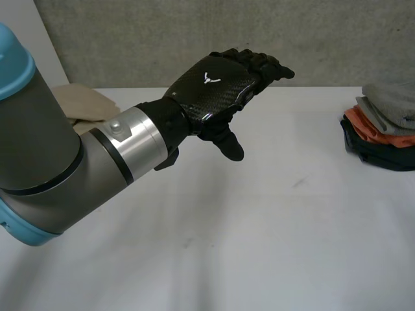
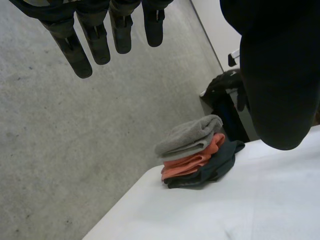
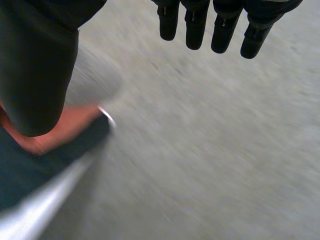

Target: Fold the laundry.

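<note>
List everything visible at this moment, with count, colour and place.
table: one, white, under everything
wall: one, grey, behind the table
grey cloth: one, grey, folded, top of a stack at the table's right edge
orange cloth: one, orange, folded, middle of that stack
dark cloth: one, dark, bottom of that stack
beige cloth: one, beige, table's far left, behind the left arm
left arm: one, grey, light-blue caps
left hand: one, black, open, raised above the table
right hand: one, black, open, near the stack
</note>
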Robot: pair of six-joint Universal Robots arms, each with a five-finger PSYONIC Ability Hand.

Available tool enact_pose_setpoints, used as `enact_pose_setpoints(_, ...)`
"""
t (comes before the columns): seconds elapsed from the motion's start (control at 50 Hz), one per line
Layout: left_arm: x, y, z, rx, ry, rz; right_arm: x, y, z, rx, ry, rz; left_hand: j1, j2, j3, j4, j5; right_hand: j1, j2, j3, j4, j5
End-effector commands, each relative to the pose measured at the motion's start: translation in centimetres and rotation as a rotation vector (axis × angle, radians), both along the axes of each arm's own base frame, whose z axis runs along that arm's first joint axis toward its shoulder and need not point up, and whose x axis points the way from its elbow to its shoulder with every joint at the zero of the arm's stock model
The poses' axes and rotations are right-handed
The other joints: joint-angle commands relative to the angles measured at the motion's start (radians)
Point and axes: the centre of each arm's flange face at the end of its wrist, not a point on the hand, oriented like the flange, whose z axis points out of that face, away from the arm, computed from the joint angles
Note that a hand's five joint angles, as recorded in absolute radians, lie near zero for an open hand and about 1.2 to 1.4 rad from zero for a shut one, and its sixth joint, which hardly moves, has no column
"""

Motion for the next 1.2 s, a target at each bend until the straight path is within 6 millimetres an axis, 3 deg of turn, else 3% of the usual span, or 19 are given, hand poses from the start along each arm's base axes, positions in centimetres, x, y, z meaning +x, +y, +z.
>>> enact_pose_setpoints(0.02,0.3,0.2,0.7,-0.014,0.012,0.004,-2.7,0.8,6.0,-0.058,0.333,-0.380,0.031,0.011,0.007,0.009,-0.006,-0.053,-0.039,-0.037,-0.034,-0.048)
enact_pose_setpoints(0.08,0.6,0.0,1.3,-0.028,0.026,0.035,1.9,-0.1,7.7,-0.170,0.344,-0.290,0.034,0.014,0.010,0.012,-0.003,-0.053,-0.039,-0.037,-0.034,-0.048)
enact_pose_setpoints(0.1,0.7,-0.3,1.5,-0.031,0.031,0.056,5.4,-0.2,9.2,-0.253,0.330,-0.218,0.034,0.014,0.010,0.012,-0.003,-0.053,-0.039,-0.037,-0.034,-0.048)
enact_pose_setpoints(0.12,1.1,-0.7,1.8,-0.036,0.039,0.105,7.1,0.0,10.0,-0.294,0.318,-0.182,0.034,0.014,0.010,0.012,-0.003,-0.053,-0.039,-0.037,-0.034,-0.048)
enact_pose_setpoints(0.22,3.1,-4.0,2.6,-0.078,0.081,0.346,15.2,3.6,12.4,-0.446,0.224,0.040,0.034,0.014,0.010,0.012,-0.003,-0.053,-0.039,-0.037,-0.034,-0.048)
enact_pose_setpoints(0.32,8.8,-11.0,1.9,-0.175,0.058,0.706,24.0,8.6,9.2,-0.420,0.154,0.385,0.031,0.011,0.007,0.009,-0.006,-0.053,-0.039,-0.037,-0.034,-0.048)
enact_pose_setpoints(0.34,10.5,-13.1,0.7,-0.200,0.001,0.791,26.9,10.6,7.3,-0.372,0.138,0.494,0.025,0.005,0.001,0.003,-0.012,-0.053,-0.039,-0.037,-0.034,-0.048)
enact_pose_setpoints(0.42,14.0,-17.9,-4.9,-0.233,-0.239,0.911,31.6,15.6,2.9,-0.232,0.110,0.676,0.019,-0.001,-0.005,-0.003,-0.018,-0.053,-0.039,-0.037,-0.034,-0.048)
enact_pose_setpoints(0.56,21.0,-25.1,-14.0,-0.333,-0.603,1.036,32.7,19.5,-2.7,0.077,0.152,0.730,0.019,-0.001,-0.005,-0.003,-0.018,-0.053,-0.039,-0.037,-0.034,-0.048)
enact_pose_setpoints(0.62,21.5,-26.6,-16.9,-0.365,-0.611,0.968,32.5,20.1,-4.6,0.175,0.190,0.719,0.040,0.020,0.015,0.018,0.002,-0.053,-0.039,-0.037,-0.034,-0.048)
enact_pose_setpoints(0.68,21.4,-27.3,-17.8,-0.385,-0.581,0.913,32.1,20.2,-5.1,0.214,0.210,0.707,0.130,0.111,0.106,0.108,0.093,-0.053,-0.039,-0.037,-0.034,-0.048)
enact_pose_setpoints(0.74,21.5,-27.8,-18.4,-0.365,-0.524,0.878,32.0,20.2,-5.3,0.219,0.218,0.698,0.517,0.497,0.493,0.495,0.480,-0.053,-0.039,-0.037,-0.034,-0.048)
enact_pose_setpoints(0.76,21.5,-27.9,-18.1,-0.347,-0.482,0.876,32.0,20.2,-5.4,0.222,0.218,0.698,0.911,0.891,0.886,0.889,0.874,-0.053,-0.039,-0.037,-0.034,-0.048)
enact_pose_setpoints(0.8,21.2,-27.8,-17.9,-0.323,-0.439,0.876,31.9,20.3,-5.5,0.227,0.217,0.697,1.213,1.193,1.189,1.191,1.176,-0.053,-0.039,-0.037,-0.034,-0.048)
enact_pose_setpoints(0.88,19.9,-27.1,-15.5,-0.322,-0.320,0.867,31.9,20.4,-5.5,0.229,0.217,0.691,1.214,1.194,1.189,1.192,1.177,-0.053,-0.039,-0.037,-0.034,-0.048)
enact_pose_setpoints(0.96,17.2,-24.4,-9.4,-0.398,-0.146,0.819,31.7,20.2,-5.2,0.219,0.218,0.671,1.214,1.194,1.189,1.192,1.177,-0.053,-0.039,-0.037,-0.034,-0.048)
enact_pose_setpoints(1.04,13.2,-19.3,-1.9,-0.440,0.105,0.693,31.4,19.8,-4.4,0.196,0.221,0.628,1.214,1.194,1.189,1.192,1.177,-0.053,-0.039,-0.037,-0.034,-0.048)
enact_pose_setpoints(1.12,10.2,-14.0,2.9,-0.379,0.308,0.532,30.7,19.1,-3.4,0.167,0.220,0.564,1.214,1.194,1.189,1.192,1.177,-0.053,-0.039,-0.037,-0.034,-0.048)
enact_pose_setpoints(1.2,8.1,-10.2,4.5,-0.253,0.439,0.383,30.3,18.9,-2.1,0.133,0.209,0.518,1.214,1.194,1.189,1.192,1.177,-0.053,-0.039,-0.037,-0.034,-0.048)
